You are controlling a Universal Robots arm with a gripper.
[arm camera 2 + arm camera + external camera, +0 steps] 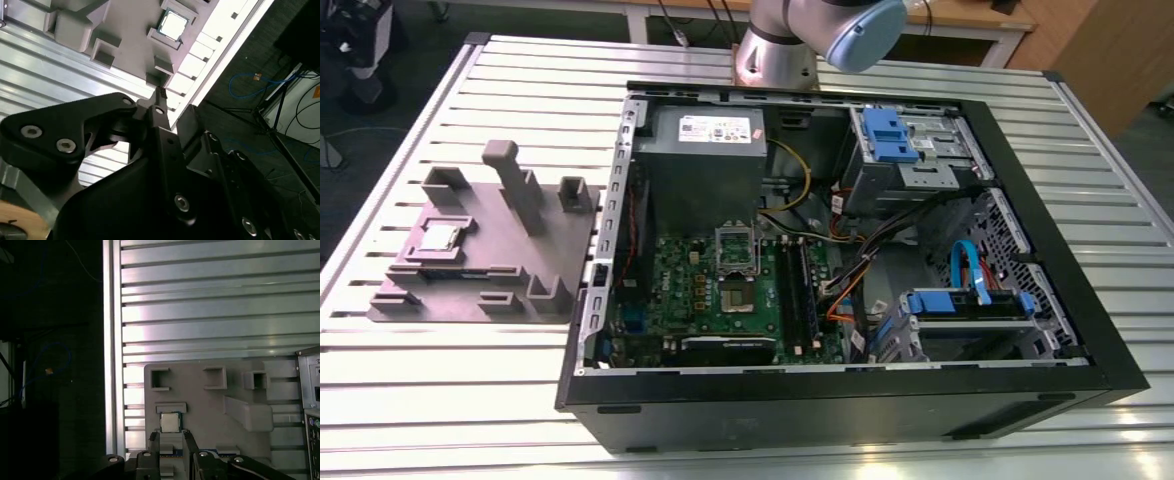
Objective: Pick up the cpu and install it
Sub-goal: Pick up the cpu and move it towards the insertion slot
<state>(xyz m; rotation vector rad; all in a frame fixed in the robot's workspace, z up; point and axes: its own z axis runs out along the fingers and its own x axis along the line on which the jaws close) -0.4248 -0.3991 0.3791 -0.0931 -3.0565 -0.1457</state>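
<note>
The two black fingers (153, 447) of the gripper (170, 437) stand apart with nothing between them, and past their gap in both wrist views lies the cpu (170, 422), a small flat square chip with a silvery metal top and a blue-green rim. It rests in a shallow recess of the grey moulded plate (200, 405). In the exterior view the plate (494, 270) lies on the slatted aluminium table (454, 400) at nine o'clock from the open black computer case (854, 400), with the chip (440, 237) toward the plate's ten o'clock corner. The chip looks light, stiff and thin, with a smooth lid that is probably slippery and an underside likely delicate. It is best pinched gently across two opposite rim edges and kept level.
</note>
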